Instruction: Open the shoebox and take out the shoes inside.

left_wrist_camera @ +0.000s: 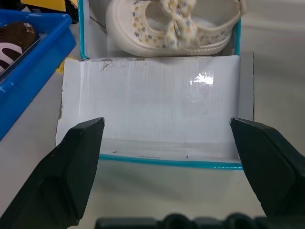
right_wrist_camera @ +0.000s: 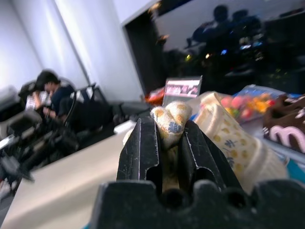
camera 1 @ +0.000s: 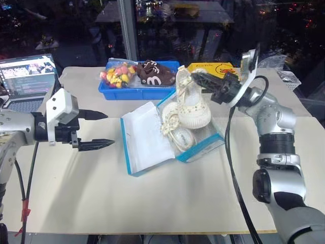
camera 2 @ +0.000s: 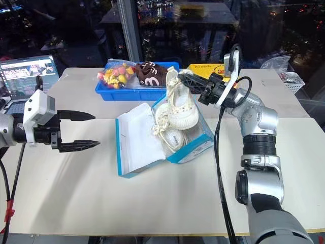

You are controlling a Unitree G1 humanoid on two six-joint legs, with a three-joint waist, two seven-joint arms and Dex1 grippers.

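Note:
The bright blue shoebox (camera 1: 144,134) lies open mid-table, its white-lined lid folded out to the left. My right gripper (camera 1: 195,77) is shut on the patterned bow of one cream-white dotted shoe (camera 1: 193,104), which hangs toe-down over the box. The right wrist view shows the bow (right_wrist_camera: 171,119) pinched between the black fingers. The other shoe (camera 1: 180,136) lies inside the box with its pale laces tied in a bow. My left gripper (camera 1: 109,129) hovers open to the left of the lid, holding nothing. In the left wrist view the lid (left_wrist_camera: 152,105) lies between its spread fingers.
Behind the box stands a blue plastic tray (camera 1: 139,92) with colourful sweets and brown shoes. A yellow duck box (camera 1: 213,68) sits to its right, a laptop (camera 1: 28,76) at the far left, a white basket (camera 1: 289,77) at the far right. A person (right_wrist_camera: 50,93) sits beyond the table.

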